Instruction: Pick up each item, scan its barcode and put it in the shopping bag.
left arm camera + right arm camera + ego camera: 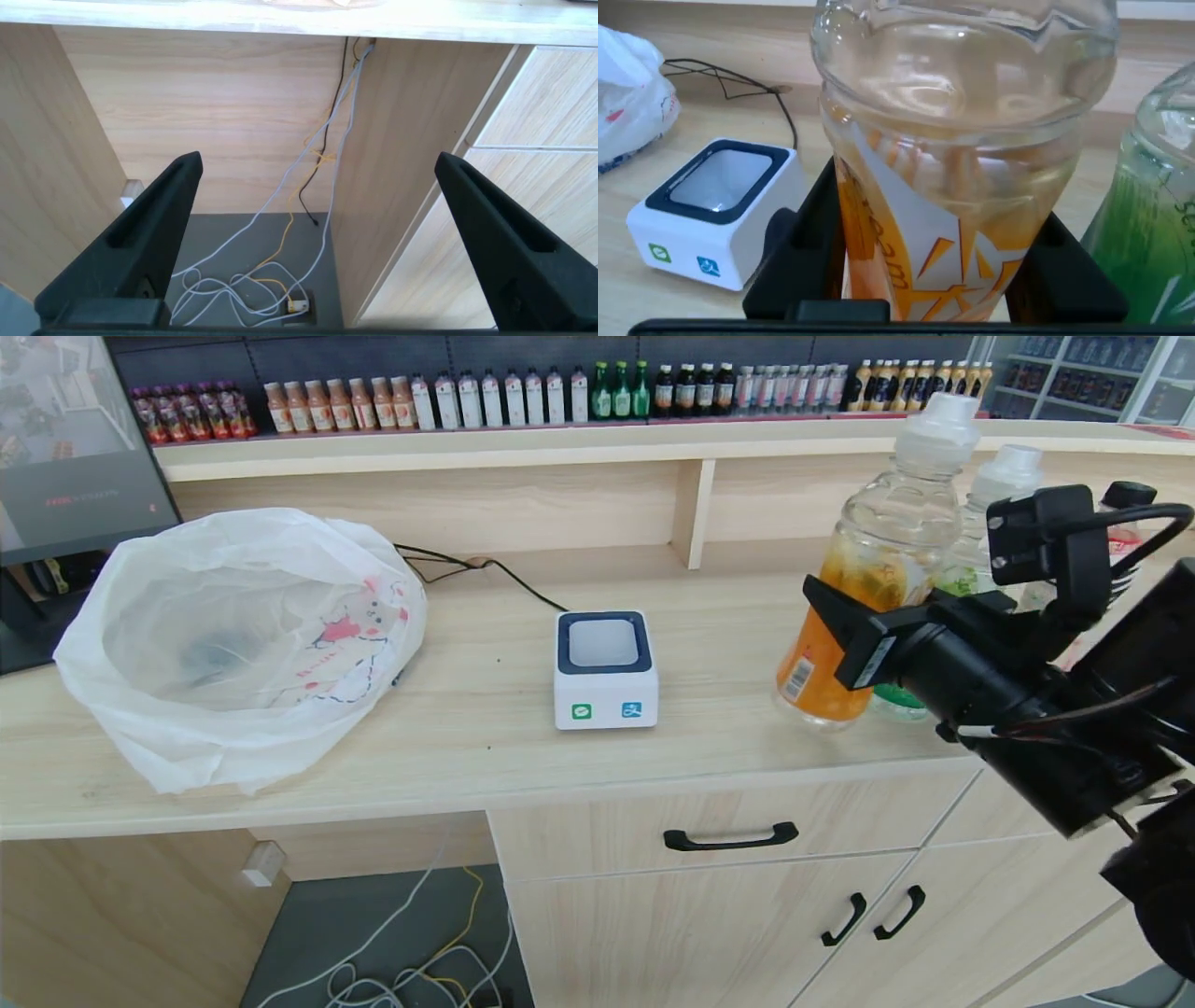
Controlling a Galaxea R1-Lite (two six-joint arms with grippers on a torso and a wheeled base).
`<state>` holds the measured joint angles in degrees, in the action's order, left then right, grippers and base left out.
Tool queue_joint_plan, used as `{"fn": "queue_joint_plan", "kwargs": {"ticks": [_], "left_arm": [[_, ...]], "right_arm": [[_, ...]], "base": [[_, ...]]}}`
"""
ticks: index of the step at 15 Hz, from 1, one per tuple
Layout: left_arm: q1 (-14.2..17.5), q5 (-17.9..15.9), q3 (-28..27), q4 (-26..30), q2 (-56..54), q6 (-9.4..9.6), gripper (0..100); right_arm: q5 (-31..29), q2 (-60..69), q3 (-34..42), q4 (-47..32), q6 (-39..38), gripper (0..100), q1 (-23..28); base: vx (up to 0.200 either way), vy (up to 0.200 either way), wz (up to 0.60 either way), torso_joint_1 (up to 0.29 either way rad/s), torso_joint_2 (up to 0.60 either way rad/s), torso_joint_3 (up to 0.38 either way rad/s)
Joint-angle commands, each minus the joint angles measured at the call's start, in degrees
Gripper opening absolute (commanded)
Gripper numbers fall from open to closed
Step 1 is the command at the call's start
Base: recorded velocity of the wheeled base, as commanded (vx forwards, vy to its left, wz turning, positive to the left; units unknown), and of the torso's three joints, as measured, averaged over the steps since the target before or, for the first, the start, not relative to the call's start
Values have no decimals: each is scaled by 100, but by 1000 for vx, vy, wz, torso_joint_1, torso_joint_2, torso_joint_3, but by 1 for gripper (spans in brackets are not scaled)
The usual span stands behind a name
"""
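The orange drink bottle with a white cap leans at the right of the wooden counter, its base close to the counter top. My right gripper is shut on its lower body; in the right wrist view the black fingers press both sides of the orange bottle. The white barcode scanner sits mid-counter, left of the bottle, window facing up. The white shopping bag stands with its mouth wide at the far left. My left gripper hangs open below the counter, holding nothing.
A green-labelled bottle and a black-capped bottle stand right behind the orange one. A cable runs from the scanner to the back wall. A monitor stands behind the bag. Loose cables lie on the floor under the counter.
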<state>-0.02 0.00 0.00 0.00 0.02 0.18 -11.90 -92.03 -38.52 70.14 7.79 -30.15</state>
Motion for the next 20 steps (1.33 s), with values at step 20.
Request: {"fn": "queue_joint_plan", "kwargs": {"ticks": [20], "left_arm": [[2, 0, 0, 0, -2, -1, 100]], "right_arm": [[1225, 1117, 1479, -1, -1693, 0, -1336]], "base": [[0, 0, 0, 0, 0, 0]]}}
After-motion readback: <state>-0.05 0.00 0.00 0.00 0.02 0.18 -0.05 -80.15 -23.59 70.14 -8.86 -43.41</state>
